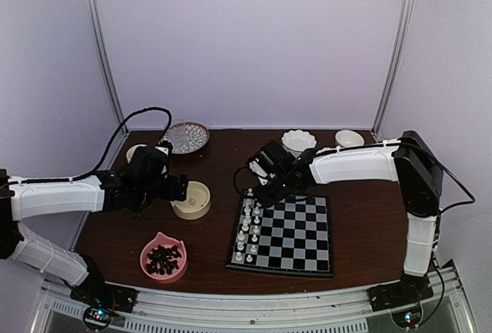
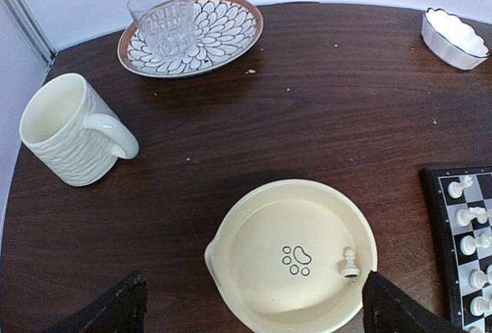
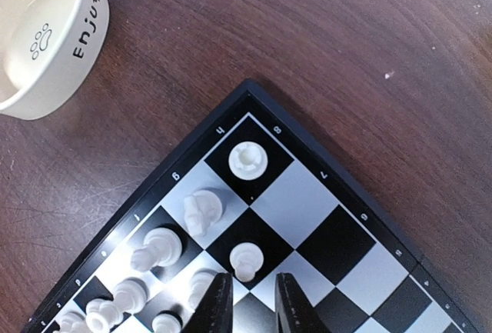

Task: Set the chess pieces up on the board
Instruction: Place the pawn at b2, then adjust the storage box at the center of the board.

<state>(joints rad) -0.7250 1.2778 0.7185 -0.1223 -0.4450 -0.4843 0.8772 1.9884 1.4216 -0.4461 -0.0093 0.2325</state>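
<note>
- The right gripper has its black fingers parted a little and grasps nothing; a small white plastic pawn stands at their tips, at 12 o'clock.
- The white plastic chessmen crowd the 9 o'clock side of the black-and-grey checked board.
- The left gripper is spread wide and empty over a cream paw-print bowl, which holds a lone white pawn at 3 o'clock.

Light was soft and even, shadows faint; the dark table carried a pale sheen mid-frame in the left wrist view; the overhead picture looked slightly soft
</note>
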